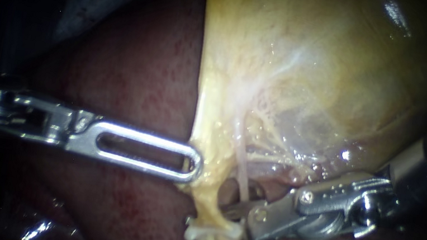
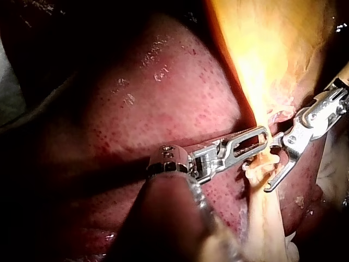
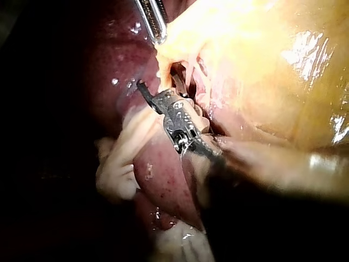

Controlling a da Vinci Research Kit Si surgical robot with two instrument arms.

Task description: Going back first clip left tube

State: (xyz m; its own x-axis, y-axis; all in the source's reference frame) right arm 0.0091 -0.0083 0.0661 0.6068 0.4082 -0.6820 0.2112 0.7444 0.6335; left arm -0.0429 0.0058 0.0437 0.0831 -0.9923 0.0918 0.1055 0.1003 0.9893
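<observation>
Silver right instrument (image 1: 210,234), nearest, holds its jaws apart, gripping nothing; a thin pale tube (image 1: 242,171) runs down to its upper jaw. Slotted silver left instrument (image 1: 195,168) clamps the edge of the glistening yellow gallbladder (image 1: 312,67), beside the dark-red liver (image 1: 140,81).

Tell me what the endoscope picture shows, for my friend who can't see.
Two metal instruments meet at the edge of a yellow gallbladder lying against dark red liver. The left instrument reaches the gallbladder's edge; the right instrument, its claw open, sits by a thin pale tube.
</observation>
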